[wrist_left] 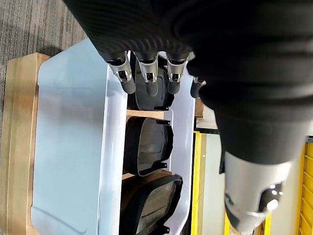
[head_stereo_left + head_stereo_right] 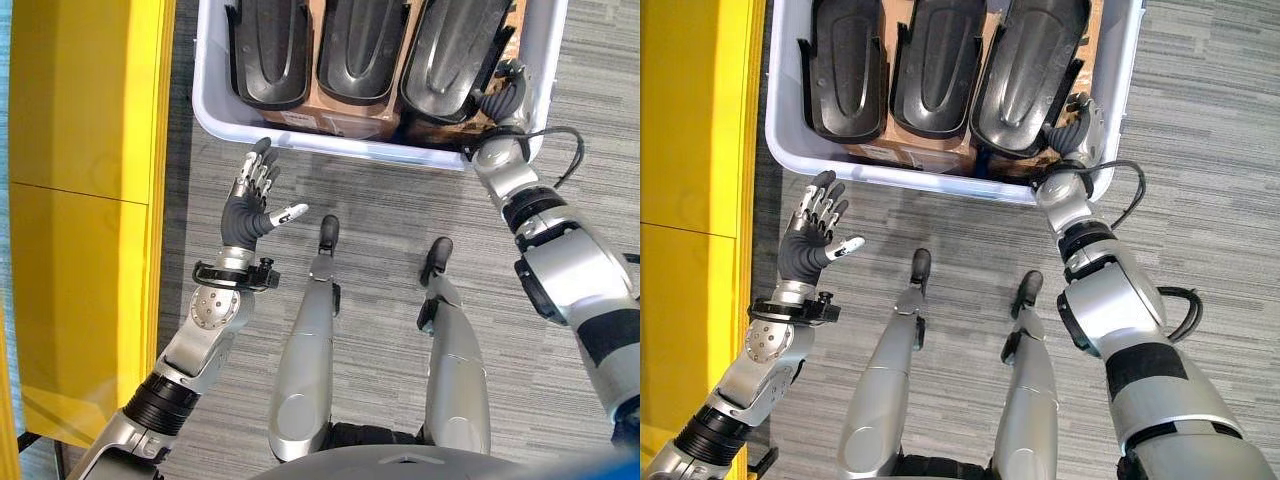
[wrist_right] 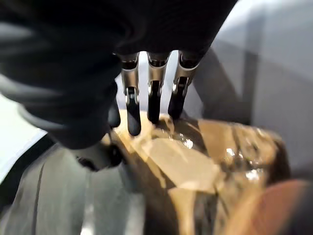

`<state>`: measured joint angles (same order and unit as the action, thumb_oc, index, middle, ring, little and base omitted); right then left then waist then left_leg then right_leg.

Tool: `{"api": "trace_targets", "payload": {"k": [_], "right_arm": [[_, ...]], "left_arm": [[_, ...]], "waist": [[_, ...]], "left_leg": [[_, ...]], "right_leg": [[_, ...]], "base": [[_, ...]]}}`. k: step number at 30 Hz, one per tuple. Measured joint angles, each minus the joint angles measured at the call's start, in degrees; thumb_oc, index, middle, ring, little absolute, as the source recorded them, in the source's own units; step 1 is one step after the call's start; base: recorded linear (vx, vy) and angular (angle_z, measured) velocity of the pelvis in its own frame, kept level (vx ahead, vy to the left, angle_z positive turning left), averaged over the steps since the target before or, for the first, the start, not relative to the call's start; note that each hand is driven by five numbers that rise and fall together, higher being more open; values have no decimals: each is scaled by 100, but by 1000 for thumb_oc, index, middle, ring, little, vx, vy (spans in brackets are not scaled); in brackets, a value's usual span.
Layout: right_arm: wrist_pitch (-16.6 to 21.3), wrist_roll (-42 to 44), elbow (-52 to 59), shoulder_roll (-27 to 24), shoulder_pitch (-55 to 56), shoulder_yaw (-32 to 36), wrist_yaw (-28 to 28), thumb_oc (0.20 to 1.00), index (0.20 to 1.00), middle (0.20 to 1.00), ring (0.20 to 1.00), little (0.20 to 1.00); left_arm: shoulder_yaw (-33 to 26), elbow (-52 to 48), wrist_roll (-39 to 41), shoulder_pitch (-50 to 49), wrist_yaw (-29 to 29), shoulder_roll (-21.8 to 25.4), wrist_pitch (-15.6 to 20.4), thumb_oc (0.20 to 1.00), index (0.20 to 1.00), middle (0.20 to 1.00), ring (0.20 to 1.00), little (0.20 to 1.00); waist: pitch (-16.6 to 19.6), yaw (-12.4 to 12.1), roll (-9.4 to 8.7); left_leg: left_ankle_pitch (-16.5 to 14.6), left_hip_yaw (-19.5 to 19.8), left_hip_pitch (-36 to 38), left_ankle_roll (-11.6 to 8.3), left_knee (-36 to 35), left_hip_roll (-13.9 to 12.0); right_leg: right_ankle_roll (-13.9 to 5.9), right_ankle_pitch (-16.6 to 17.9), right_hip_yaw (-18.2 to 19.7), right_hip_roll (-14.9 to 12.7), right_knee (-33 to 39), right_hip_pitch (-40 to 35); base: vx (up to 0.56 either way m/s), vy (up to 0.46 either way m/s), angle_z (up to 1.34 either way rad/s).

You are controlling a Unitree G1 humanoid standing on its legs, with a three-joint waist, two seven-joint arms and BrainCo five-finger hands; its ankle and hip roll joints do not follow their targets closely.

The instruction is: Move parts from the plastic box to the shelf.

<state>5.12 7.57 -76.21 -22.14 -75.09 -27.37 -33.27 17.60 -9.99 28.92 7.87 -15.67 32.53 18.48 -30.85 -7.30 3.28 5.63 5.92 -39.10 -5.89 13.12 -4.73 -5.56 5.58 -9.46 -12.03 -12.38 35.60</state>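
A pale plastic box [image 2: 330, 145] stands on a wooden base ahead of me. Three black moulded parts stand side by side in it on brown cardboard: left [image 2: 268, 50], middle [image 2: 362, 45], right [image 2: 455, 55]. My right hand [image 2: 503, 98] reaches into the box's right near corner, beside the right part. In the right wrist view its fingers [image 3: 154, 93] are straight, with their tips against the taped cardboard [image 3: 195, 161], holding nothing. My left hand [image 2: 248, 215] hovers open above the carpet just short of the box's near left corner, fingers spread towards it.
A yellow shelf unit [image 2: 80, 200] runs along my left side, close to the left arm. In the left wrist view the box wall [image 1: 73, 147] rests on a wooden base [image 1: 19, 147]. Grey carpet [image 2: 380, 220] lies between me and the box.
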Motion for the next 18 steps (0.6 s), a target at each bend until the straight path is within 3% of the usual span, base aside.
{"api": "trace_targets", "payload": {"k": [7, 18], "right_arm": [[-106, 8, -44, -107, 29, -6, 507, 200, 200, 200, 200, 200], [-192, 18, -166, -114, 150, 42, 824, 200, 200, 200, 200, 200]], "left_arm": [[-13, 0, 130, 12, 87, 0, 0, 1000, 1000, 1000, 1000, 1000], [-18, 0, 176, 19, 207, 19, -5, 1000, 1000, 1000, 1000, 1000]], "waist": [[44, -66, 75], [44, -170, 75]], "left_leg": [[48, 78, 2, 7, -2, 49], [45, 107, 146, 10, 15, 74]], "right_leg": [[20, -19, -68, -7, -16, -33], [16, -39, -123, -22, -42, -214]], "base": [[-12, 6, 4], [-7, 3, 2]]}}
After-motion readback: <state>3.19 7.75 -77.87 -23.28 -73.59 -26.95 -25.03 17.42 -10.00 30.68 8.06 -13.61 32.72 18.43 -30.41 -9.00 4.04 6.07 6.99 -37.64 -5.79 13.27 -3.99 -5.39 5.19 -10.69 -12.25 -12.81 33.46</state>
